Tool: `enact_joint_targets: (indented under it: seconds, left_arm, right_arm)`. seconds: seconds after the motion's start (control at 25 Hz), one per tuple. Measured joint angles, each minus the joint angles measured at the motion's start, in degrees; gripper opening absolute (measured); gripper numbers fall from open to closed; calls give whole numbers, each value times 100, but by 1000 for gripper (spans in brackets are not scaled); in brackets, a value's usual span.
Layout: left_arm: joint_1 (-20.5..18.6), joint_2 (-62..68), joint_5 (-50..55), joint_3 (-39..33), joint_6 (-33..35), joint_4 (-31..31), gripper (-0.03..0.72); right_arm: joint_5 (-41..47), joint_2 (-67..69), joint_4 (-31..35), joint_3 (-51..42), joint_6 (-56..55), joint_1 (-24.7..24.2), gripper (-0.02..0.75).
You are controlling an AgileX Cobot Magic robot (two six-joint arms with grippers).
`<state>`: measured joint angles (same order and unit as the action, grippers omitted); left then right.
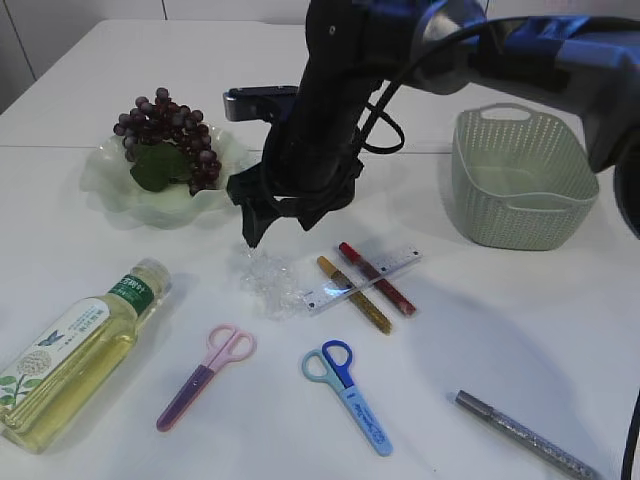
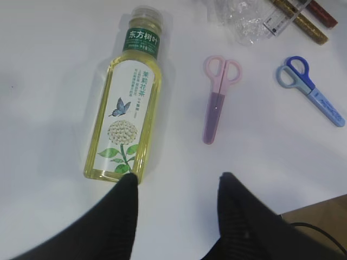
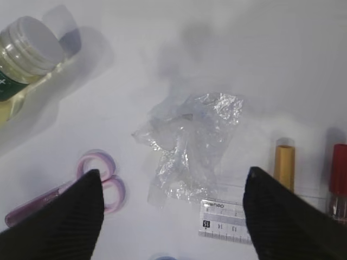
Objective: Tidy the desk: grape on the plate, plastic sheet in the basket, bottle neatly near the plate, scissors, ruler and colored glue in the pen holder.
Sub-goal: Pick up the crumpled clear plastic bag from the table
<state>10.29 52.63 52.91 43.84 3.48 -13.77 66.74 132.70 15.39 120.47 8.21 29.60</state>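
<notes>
Hovering spread wide and empty, the right hand [image 3: 173, 216] frames crinkled clear plastic sheet [image 3: 190, 146] beside a translucent ruler [image 3: 227, 219].

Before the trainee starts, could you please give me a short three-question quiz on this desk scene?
1. True or false: the grapes already lie on the plate.
2. What lies directly below the right gripper? A) pink scissors B) plastic sheet C) bottle
3. How many pairs of scissors are on the table, counting the blue scissors?

Key: 1 true. 2 B; its jaws stand wide open above the sheet. 3 two.
</notes>
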Motion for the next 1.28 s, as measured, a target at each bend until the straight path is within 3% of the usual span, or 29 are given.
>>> enact_joint_targets:
  seconds: [1.28]
  left_arm:
    - [0,0,-32,0,0,0,354]
  right_arm:
    - [-533,892,243,50,0,0,613]
